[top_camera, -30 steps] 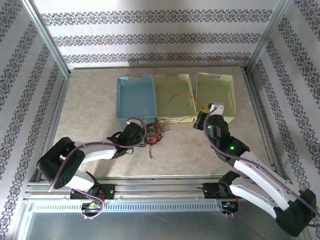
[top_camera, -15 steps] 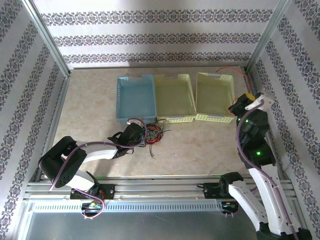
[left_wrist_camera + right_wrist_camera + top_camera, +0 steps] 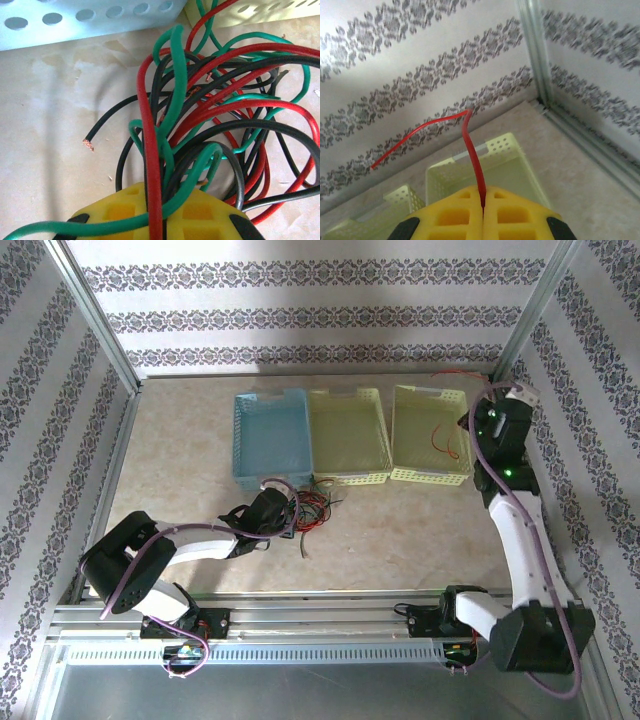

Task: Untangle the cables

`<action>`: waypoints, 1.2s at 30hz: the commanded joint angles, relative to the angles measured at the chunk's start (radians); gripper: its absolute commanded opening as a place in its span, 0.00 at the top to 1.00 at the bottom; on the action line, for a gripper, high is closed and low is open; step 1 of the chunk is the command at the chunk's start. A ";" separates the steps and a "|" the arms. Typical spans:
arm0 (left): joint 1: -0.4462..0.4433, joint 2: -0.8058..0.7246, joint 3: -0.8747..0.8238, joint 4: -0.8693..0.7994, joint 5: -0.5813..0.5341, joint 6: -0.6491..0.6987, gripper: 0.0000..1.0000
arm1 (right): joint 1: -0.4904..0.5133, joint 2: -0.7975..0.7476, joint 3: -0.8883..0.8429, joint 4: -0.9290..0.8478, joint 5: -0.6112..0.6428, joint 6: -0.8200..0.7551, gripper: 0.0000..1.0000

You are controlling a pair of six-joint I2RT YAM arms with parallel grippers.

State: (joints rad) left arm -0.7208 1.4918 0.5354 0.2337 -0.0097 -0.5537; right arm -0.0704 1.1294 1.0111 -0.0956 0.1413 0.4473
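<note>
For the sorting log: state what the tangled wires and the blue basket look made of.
Tangled red, green and black wires: smooth, slightly glossy plastic insulation, probably over copper, given the frayed orange tip on one black end. Blue perforated basket: likely moulded plastic, matte, with regular round holes through its wall.

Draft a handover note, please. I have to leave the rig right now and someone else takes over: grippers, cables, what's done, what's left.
Left gripper: shut on the cable tangle, which lies on the table just in front of the blue basket.
Right gripper: shut on one red cable, held up beside the right yellow basket, near the far right corner.
Done: that red cable is out of the tangle. A red strand shows over that basket's floor; I cannot tell whether it is a separate cable.
Left: probably release the red cable, then separate the red, green and black cables in the tangle.
</note>
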 commanded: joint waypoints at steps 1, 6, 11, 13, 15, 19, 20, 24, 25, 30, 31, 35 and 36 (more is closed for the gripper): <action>-0.027 0.007 0.006 0.041 0.038 0.034 1.00 | -0.006 0.089 0.010 0.033 -0.107 0.040 1.00; -0.035 -0.009 -0.003 0.049 0.032 0.041 1.00 | -0.005 0.210 -0.069 0.017 -0.144 0.109 1.00; -0.040 -0.028 -0.020 0.067 0.028 0.042 1.00 | -0.006 0.325 -0.121 0.010 -0.203 0.147 1.00; -0.040 -0.031 -0.022 0.066 0.024 0.041 1.00 | -0.006 0.366 -0.123 -0.007 -0.225 0.154 1.00; -0.042 -0.033 -0.023 0.067 0.021 0.042 1.00 | -0.006 0.381 -0.124 -0.018 -0.231 0.154 1.00; -0.045 -0.039 -0.025 0.072 0.022 0.044 1.00 | -0.003 0.330 -0.141 -0.014 -0.189 0.142 0.54; -0.045 -0.041 -0.025 0.073 0.023 0.044 1.00 | 0.000 0.302 -0.143 -0.020 -0.161 0.133 0.48; -0.045 -0.041 -0.025 0.082 0.036 0.044 1.00 | 0.030 0.165 -0.153 -0.062 -0.072 0.073 0.42; -0.045 -0.040 -0.025 0.082 0.037 0.044 1.00 | 0.047 0.131 -0.156 -0.077 -0.077 0.058 0.41; -0.045 -0.032 -0.019 0.087 0.041 0.043 1.00 | 0.219 0.007 -0.194 -0.145 -0.216 -0.011 0.42; -0.045 -0.028 -0.017 0.090 0.048 0.045 1.00 | 0.274 -0.004 -0.215 -0.142 -0.275 -0.016 0.42; -0.045 -0.011 -0.001 0.082 0.059 0.046 1.00 | 0.503 0.039 -0.278 -0.118 -0.461 -0.021 0.44; -0.045 -0.007 0.004 0.079 0.059 0.047 1.00 | 0.562 0.071 -0.283 -0.113 -0.480 -0.024 0.45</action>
State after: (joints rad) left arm -0.7471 1.4727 0.5175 0.2775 0.0303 -0.5274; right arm 0.3801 1.1427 0.7700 -0.1764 -0.1829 0.4587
